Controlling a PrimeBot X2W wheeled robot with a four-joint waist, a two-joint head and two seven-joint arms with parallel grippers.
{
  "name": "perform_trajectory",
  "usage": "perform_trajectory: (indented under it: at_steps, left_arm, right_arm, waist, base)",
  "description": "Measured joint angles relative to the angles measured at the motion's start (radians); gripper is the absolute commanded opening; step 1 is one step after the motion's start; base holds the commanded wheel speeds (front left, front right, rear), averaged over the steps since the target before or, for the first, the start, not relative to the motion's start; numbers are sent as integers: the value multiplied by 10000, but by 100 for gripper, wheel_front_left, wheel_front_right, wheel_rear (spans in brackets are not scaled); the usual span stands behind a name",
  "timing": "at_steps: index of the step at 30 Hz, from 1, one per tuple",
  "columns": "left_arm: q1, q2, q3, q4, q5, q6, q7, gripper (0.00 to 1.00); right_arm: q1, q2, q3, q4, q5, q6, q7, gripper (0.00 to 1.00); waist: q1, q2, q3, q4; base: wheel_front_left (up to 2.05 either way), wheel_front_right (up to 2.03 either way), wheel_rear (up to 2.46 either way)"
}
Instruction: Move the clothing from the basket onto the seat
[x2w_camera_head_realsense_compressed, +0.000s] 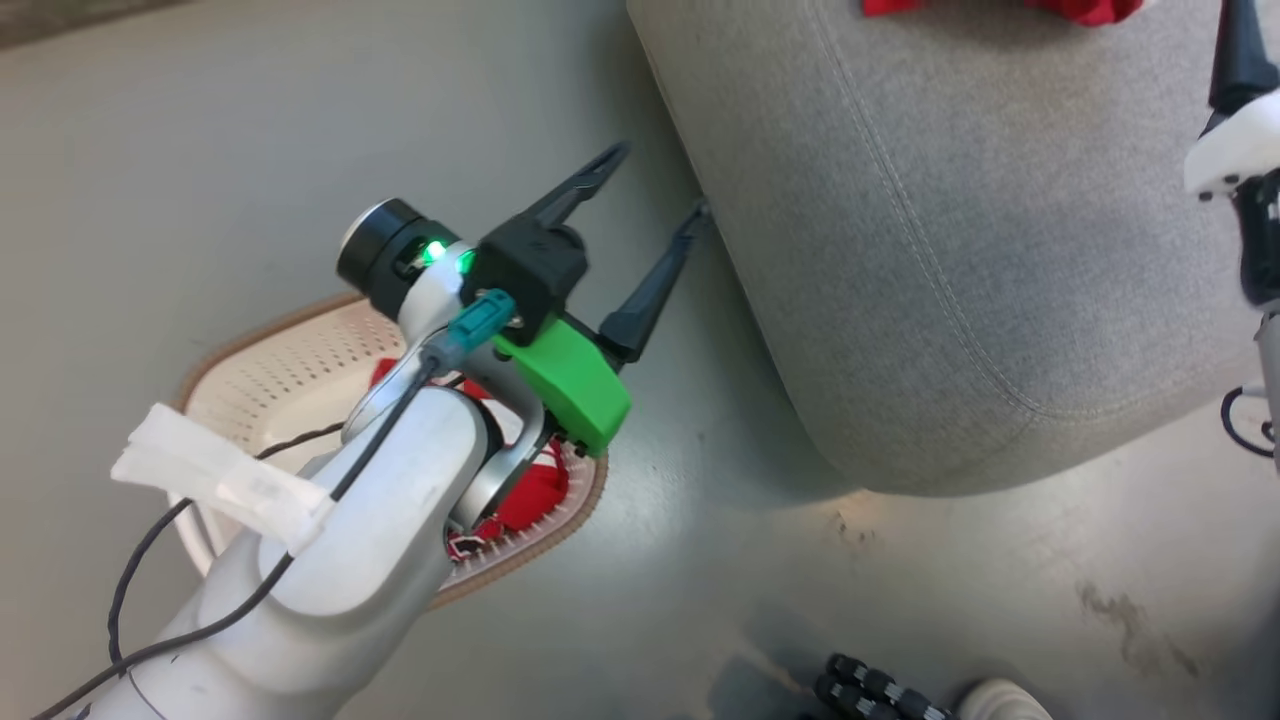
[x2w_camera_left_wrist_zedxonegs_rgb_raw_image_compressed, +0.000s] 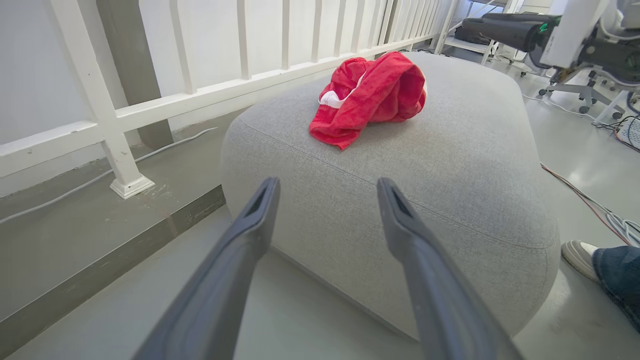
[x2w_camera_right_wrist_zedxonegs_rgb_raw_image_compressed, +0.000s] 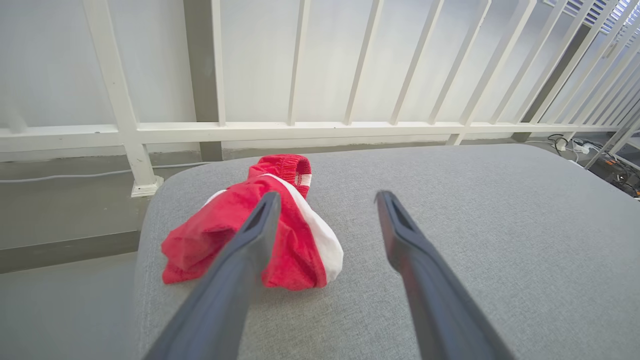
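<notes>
A red garment with white trim lies crumpled on the grey seat; it is also under my right gripper, the garment a little left of the gap. Part of a second red garment shows in the cream basket on the floor, mostly hidden by my left forearm. My left gripper hangs open and empty above the floor, between the basket and the seat's corner. My right gripper is open over the seat top, holding nothing.
A white railing runs behind the seat, with a cable on the floor along it. A person's shoe and trouser leg stand right of the seat. Cables trail across the floor there. An office chair base stands farther back.
</notes>
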Motion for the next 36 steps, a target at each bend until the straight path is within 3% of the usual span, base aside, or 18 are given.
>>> perform_trajectory:
  at_steps: [17, 36]
  left_arm:
    - [1566, 63, 1306, 986, -834, 840, -1457, 100]
    - [4564, 642, 3202, 1175, -1615, 1333, -1868, 100]
  right_arm:
    - [1404, 485, 330, -1475, -155, 176, 0, 100]
    - [4498, 1941, 245, -2596, 192, -71, -13, 100]
  waist:
    - [0, 0, -1674, 1643]
    - [-1, 0, -3972, 3537]
  base:
    - [0, 0, 0]
    - [0, 0, 0]
